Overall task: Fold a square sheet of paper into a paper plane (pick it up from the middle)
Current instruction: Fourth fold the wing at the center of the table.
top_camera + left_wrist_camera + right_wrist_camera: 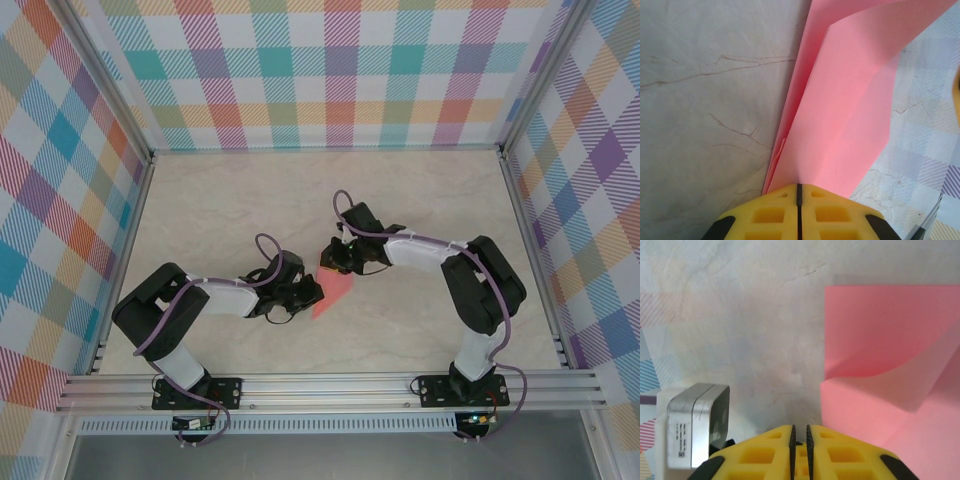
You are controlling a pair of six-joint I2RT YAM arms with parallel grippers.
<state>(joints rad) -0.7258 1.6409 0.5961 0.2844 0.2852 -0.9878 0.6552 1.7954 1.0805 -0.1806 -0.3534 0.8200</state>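
Observation:
The square sheet of paper (336, 291) is salmon-pink and folded into a creased, pointed shape lying between the two arms. My left gripper (306, 293) is shut on its left edge; in the left wrist view the paper (840, 125) rises from the closed yellow jaws of the left gripper (800, 187) in layered folds. My right gripper (341, 263) sits just behind the paper's far end. In the right wrist view, the right gripper (799, 429) stands a narrow slit open with the left gripper's yellow finger showing between its jaws, and the paper (880, 340) lies to the right, one flap curling up.
The marble-look table (220, 210) is walled by checked panels (340, 70) at the back and both sides. An aluminium rail (330, 385) runs along the near edge. A grey camera housing (697, 425) sits close at the left of the right gripper.

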